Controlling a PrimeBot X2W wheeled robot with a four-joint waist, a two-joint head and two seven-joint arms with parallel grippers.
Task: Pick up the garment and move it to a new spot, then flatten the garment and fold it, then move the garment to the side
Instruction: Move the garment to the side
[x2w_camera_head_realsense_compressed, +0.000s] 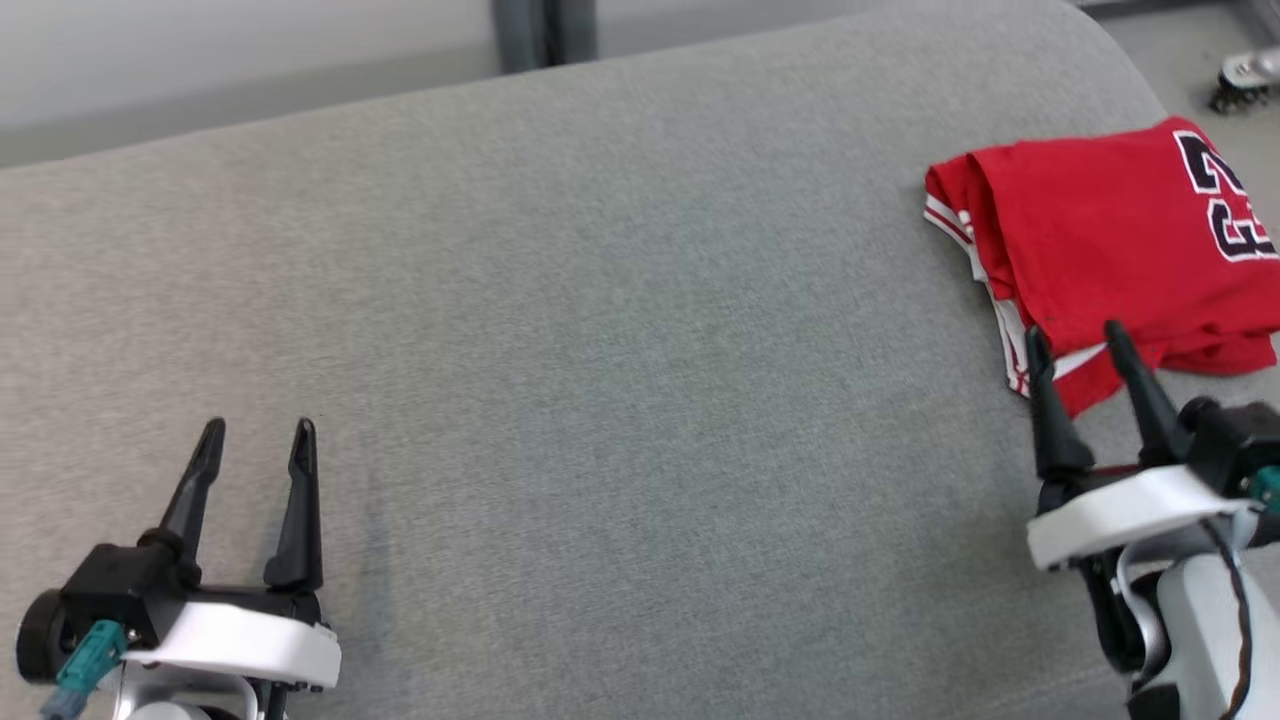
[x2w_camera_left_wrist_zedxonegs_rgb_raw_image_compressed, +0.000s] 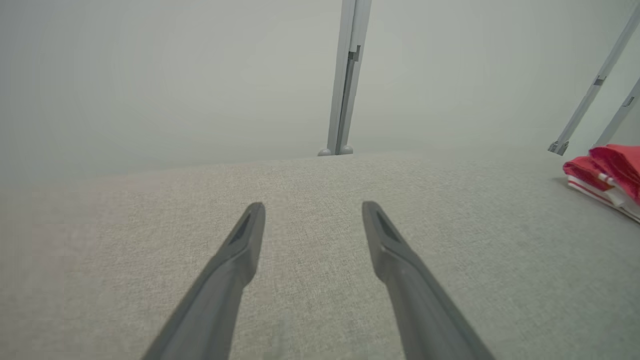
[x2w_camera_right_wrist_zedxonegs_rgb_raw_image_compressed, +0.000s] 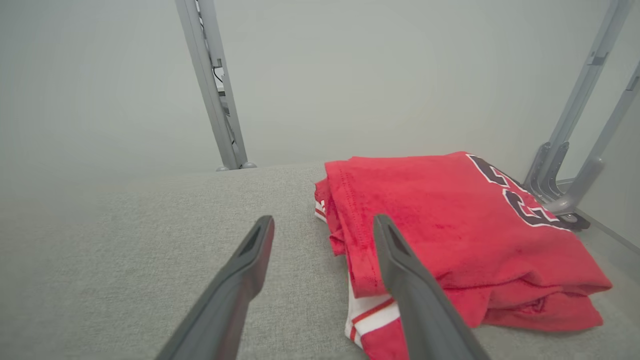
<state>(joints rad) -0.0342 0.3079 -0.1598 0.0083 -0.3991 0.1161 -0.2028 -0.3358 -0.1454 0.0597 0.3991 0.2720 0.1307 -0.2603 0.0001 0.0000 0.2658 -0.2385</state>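
Head view: folded garment (x2w_camera_head_realsense_compressed: 1100, 220) lies far right; final step, likely. Spread, empty right gripper (x2w_camera_head_realsense_compressed: 1075, 338) hovers over its near edge; left gripper (x2w_camera_head_realsense_compressed: 258, 428) spread, empty. Next: retreat without snagging.

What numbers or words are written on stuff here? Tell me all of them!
"23": dark numerals edged in white, on the folded red shirt. They are seen at a slant and partly cut off in the head view, so this is the likely reading.
No other writing is legible.
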